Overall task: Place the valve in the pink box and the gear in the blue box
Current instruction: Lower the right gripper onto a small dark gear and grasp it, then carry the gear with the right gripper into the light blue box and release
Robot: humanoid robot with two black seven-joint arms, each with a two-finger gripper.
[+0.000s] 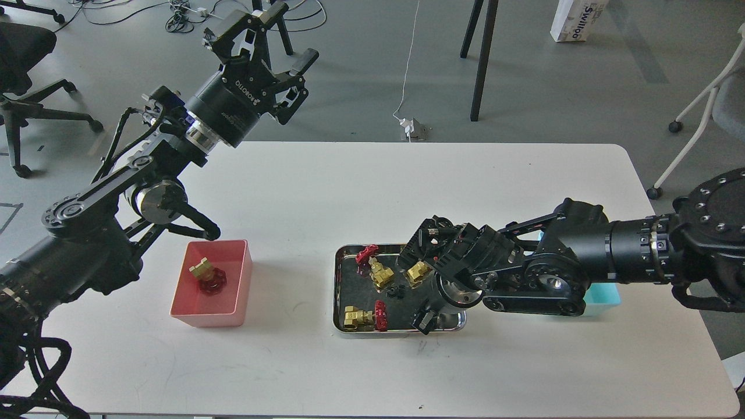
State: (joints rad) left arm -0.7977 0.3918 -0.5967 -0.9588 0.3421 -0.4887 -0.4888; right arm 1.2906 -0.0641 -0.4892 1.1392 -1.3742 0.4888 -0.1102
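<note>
One valve (208, 278) lies in the pink box (233, 302) at the left. Three more valves lie in the steel tray (336, 291): one at the back (377, 271), one at the front left (362, 316), and one (417, 272) partly under my right arm. A small black gear (397, 291) sits mid-tray. My right gripper (424, 319) points down into the tray's front right corner; its dark fingers cannot be told apart, and what is under them is hidden. The blue box (603, 294) is mostly hidden behind my right arm. My left gripper (289, 35) is open and empty, raised beyond the table's far left edge.
The white table (326, 192) bears the boxes and the tray. My left forearm hangs above the pink box's back left. Chairs, cables and stand legs are on the floor behind the table.
</note>
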